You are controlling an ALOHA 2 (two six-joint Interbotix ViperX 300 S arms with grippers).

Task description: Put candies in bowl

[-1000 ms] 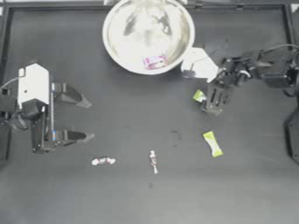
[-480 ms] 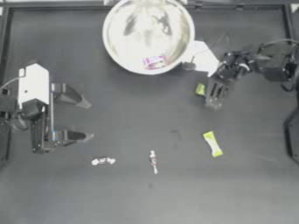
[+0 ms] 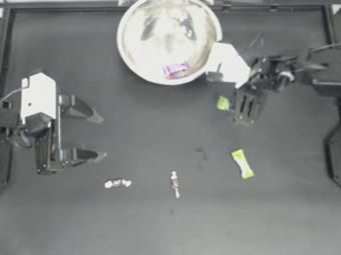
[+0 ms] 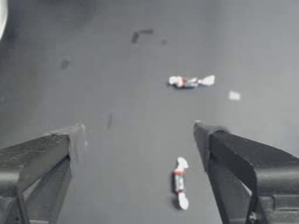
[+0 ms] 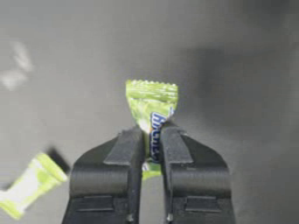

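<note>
So the right gripper sits just right of the bowl, jaws pinched tight on a yellow-green candy held up off the dark table. A pink-and-white candy is already inside the bowl near its front rim. The other yellow-green candy lies on the table below the gripper, well apart. Two white candies with red marks lie near the left gripper, which is parked at the left with jaws spread wide, holding nothing.
</note>
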